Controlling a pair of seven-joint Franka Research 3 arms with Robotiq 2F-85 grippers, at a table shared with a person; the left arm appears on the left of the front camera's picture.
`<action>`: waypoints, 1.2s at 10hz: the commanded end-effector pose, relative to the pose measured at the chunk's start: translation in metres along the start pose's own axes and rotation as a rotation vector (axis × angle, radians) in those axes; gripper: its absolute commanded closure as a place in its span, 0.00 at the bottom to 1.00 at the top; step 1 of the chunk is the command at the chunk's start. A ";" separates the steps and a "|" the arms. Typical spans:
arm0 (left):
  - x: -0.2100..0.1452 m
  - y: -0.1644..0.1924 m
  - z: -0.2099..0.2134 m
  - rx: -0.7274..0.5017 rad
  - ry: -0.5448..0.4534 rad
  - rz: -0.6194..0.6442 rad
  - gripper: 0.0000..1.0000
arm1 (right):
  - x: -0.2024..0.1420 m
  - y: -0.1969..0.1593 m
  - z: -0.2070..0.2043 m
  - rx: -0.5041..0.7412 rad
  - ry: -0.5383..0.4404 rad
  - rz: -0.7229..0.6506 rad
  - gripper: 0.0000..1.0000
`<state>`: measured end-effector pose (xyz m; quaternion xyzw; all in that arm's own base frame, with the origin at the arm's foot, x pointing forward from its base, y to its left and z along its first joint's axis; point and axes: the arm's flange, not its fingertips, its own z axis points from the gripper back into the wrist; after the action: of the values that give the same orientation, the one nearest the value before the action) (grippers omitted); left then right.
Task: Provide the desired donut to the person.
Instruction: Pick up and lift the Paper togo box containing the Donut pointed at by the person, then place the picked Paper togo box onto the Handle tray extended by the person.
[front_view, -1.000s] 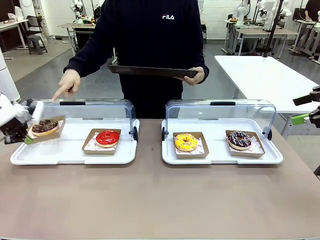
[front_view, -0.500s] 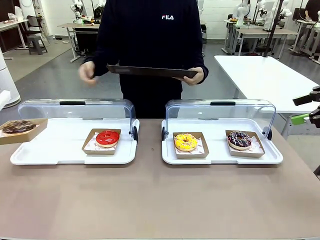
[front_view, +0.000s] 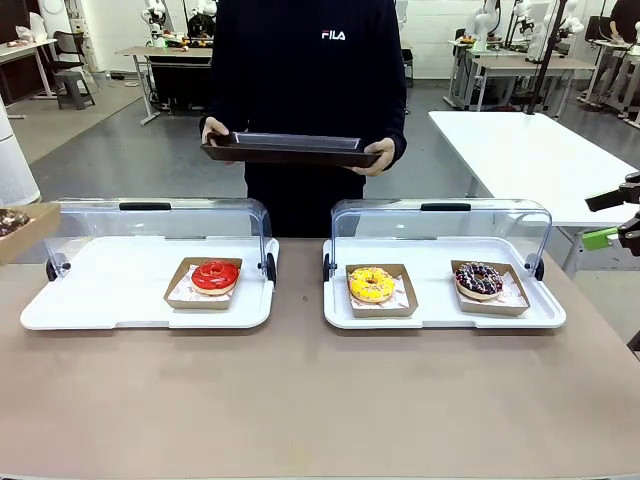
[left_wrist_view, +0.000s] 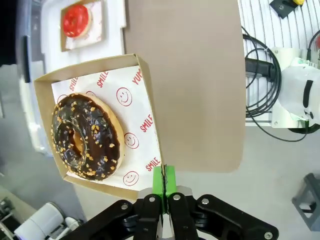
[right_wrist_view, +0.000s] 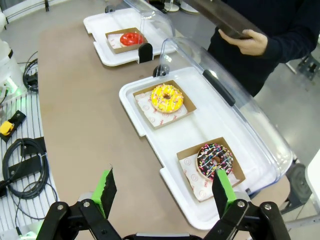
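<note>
Your left fingers (left_wrist_view: 158, 181) are pinched tight on the wall of the cardboard box (left_wrist_view: 145, 95) carrying the chocolate donut (left_wrist_view: 85, 137), up in the air by the surface's (left_wrist_view: 190, 75) left end. Your right fingers (right_wrist_view: 106, 192) gape wide, holding nothing. The person (front_view: 300, 90) holds a dark tray (front_view: 290, 150) in both hands.

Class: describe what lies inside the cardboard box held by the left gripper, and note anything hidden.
Inside the box, clamped by the left gripper, lies a chocolate donut on smiley-printed paper. The paper beneath the donut is covered.
</note>
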<state>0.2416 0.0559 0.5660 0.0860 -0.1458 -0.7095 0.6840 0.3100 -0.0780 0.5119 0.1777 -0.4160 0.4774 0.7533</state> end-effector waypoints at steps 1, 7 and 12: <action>-0.004 -0.005 -0.056 -0.141 -0.017 0.042 1.00 | -0.001 -0.002 -0.002 0.008 -0.025 0.007 0.00; 0.000 0.000 0.000 0.000 0.000 0.000 1.00 | -0.001 -0.002 -0.002 0.008 -0.025 0.007 0.00; 0.000 0.000 0.000 0.000 0.000 0.000 1.00 | -0.001 -0.002 -0.002 0.008 -0.025 0.007 0.00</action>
<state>0.2402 0.0539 0.5655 0.0743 -0.1476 -0.7166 0.6776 0.3099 -0.0781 0.5120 0.1775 -0.4161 0.4773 0.7533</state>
